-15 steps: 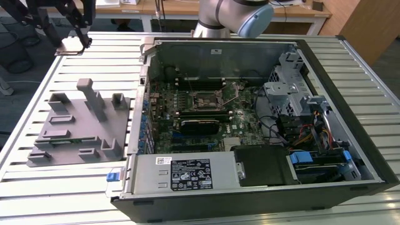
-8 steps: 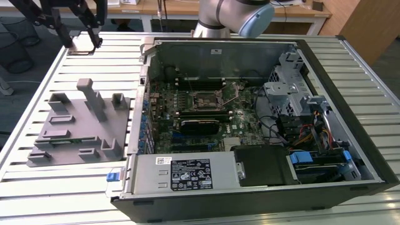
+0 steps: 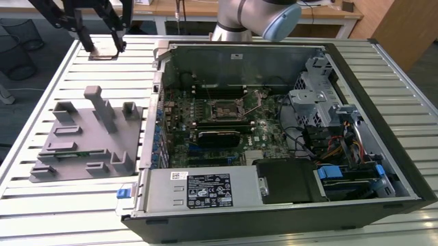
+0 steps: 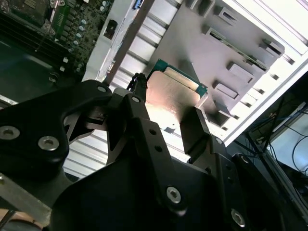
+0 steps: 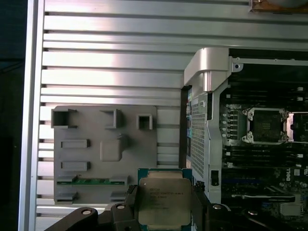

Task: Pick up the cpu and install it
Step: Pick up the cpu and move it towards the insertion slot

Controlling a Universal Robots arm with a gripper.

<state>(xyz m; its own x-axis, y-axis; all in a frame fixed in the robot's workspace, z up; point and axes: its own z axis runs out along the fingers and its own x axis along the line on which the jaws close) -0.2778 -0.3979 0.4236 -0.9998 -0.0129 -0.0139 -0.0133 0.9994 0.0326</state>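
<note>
The cpu (image 5: 163, 199) is a small square chip with a silvery top plate and a green rim, and my gripper (image 5: 165, 204) is shut on two opposite edges of it. In the exterior view the gripper (image 3: 102, 46) hangs at the far left of the slatted table, holding the cpu (image 3: 102, 51) in the air to the left of the open computer case. The second wrist view shows the cpu (image 4: 175, 94) between the black fingers (image 4: 195, 127). The bare socket (image 3: 226, 110) sits in the middle of the motherboard, its frame open; it also appears in the first wrist view (image 5: 266, 126).
A grey plastic fixture plate (image 3: 82, 138) with raised blocks lies on the table at the exterior view's left of the case (image 3: 239, 51). The case wall, drive cage (image 3: 321, 97) and power supply (image 3: 205, 189) surround the motherboard. The arm's base (image 3: 253, 20) stands behind the case.
</note>
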